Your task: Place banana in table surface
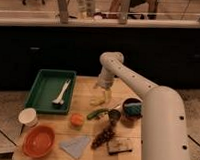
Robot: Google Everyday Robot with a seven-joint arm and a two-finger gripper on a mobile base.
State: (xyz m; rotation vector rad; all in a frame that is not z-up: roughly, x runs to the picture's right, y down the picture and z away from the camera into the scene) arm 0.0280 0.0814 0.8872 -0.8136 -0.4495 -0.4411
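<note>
The banana [97, 100], small and pale yellow, shows against the light tan table surface [88, 86], near its middle. My gripper [101, 93] points down from the white arm, directly over the banana and touching or nearly touching its top. The arm comes in from the lower right and bends at an elbow above the table's far edge. I cannot tell whether the banana rests on the wood or is held.
A green tray [42, 87] with a white utensil [62, 93] sits at the left. Near the banana are an orange fruit [77, 119], a green vegetable [97, 114], a dark cup [114, 115] and a dark bowl [132, 107]. In front lie grapes [103, 137], an orange bowl [38, 141], a white cup [27, 116] and a cloth [75, 145].
</note>
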